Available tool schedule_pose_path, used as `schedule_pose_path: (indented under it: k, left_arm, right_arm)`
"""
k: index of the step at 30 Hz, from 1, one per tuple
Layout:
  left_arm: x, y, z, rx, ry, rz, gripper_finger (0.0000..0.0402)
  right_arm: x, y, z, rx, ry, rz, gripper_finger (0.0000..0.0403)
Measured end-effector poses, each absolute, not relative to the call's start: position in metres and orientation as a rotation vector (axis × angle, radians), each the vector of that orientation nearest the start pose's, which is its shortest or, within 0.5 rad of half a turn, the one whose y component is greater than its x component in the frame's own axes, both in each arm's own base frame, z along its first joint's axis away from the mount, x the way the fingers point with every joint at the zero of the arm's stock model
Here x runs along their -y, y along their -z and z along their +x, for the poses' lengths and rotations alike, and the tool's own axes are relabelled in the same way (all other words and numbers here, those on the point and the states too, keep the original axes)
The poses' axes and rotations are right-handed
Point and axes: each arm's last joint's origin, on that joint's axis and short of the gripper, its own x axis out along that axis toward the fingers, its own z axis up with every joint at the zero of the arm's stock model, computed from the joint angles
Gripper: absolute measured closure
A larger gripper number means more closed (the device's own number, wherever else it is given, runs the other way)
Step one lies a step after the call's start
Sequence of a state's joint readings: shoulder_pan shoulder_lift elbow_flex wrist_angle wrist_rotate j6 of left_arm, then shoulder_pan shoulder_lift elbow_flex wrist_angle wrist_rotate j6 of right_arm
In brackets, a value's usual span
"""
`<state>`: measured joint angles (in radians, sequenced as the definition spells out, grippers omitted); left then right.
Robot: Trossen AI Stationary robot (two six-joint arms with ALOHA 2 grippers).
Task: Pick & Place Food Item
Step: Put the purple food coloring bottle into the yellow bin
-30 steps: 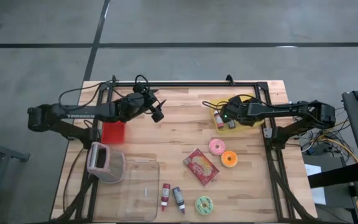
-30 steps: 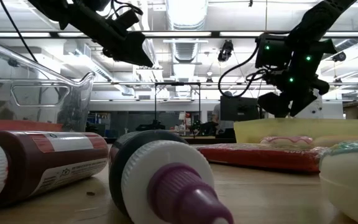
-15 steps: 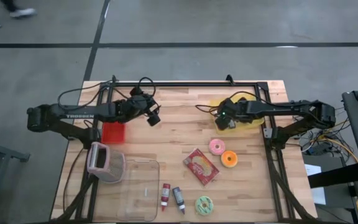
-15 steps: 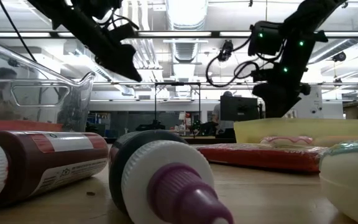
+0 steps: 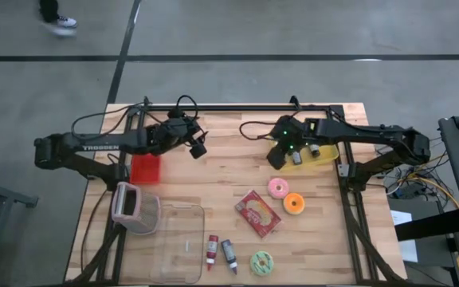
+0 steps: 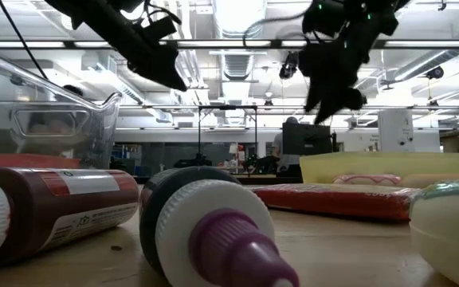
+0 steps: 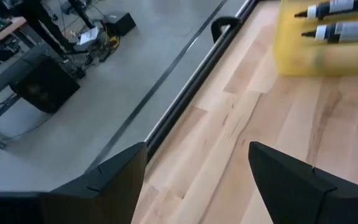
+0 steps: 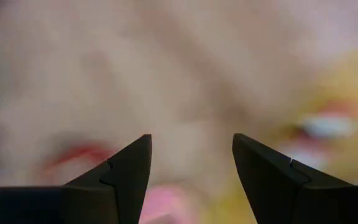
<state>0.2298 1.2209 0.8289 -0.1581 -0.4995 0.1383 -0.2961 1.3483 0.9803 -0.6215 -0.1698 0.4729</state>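
The light wooden slat table with a black metal frame stood on a grey concrete floor crossed by dark lines. At the far edge of the floor, the legs of a person were visible. In the low view, the room behind the table had a ceiling with long lamps and pipes.

The red flat food packet served as the landmark. Just beside it, toward the right arm's side, lay the pink ring-shaped doughnut and the orange ring-shaped doughnut, close to each other. Nearer to the front edge than the packet was the green ring-shaped doughnut. To the other side of the packet lay the dark red sauce bottle and the dark bottle with purple cap, and past them the clear plastic container. Well apart from the packet, at the back, stood the yellow tray holding bottles.

The right gripper hung above the table between the packet and the yellow tray, its fingers parted and grasping nothing. The left gripper hovered well apart from the packet, released and empty. A red square box lay under the left arm.
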Motion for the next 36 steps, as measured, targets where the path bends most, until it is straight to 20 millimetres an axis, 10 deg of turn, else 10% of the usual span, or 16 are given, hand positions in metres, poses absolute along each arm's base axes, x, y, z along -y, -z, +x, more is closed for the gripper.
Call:
schedule_pose_path:
  k: [6, 18, 36]
  left_arm:
    - [-0.071, -0.267, 0.246, -0.608, -0.667, 0.206, 0.0113]
    - [-0.071, -0.265, 0.245, -0.625, -0.664, 0.204, 0.0113]
    - [-0.039, -0.319, 0.211, -0.343, -0.428, 0.268, 0.0113]
  right_arm:
    - [0.038, -0.275, 0.27, -0.902, 0.144, 0.848, 0.0184]
    - [-0.041, -0.33, 0.283, -0.743, 0.109, 0.663, 0.0184]
    - [-0.092, -0.301, 0.267, -0.73, 0.288, 0.756, 0.0184]
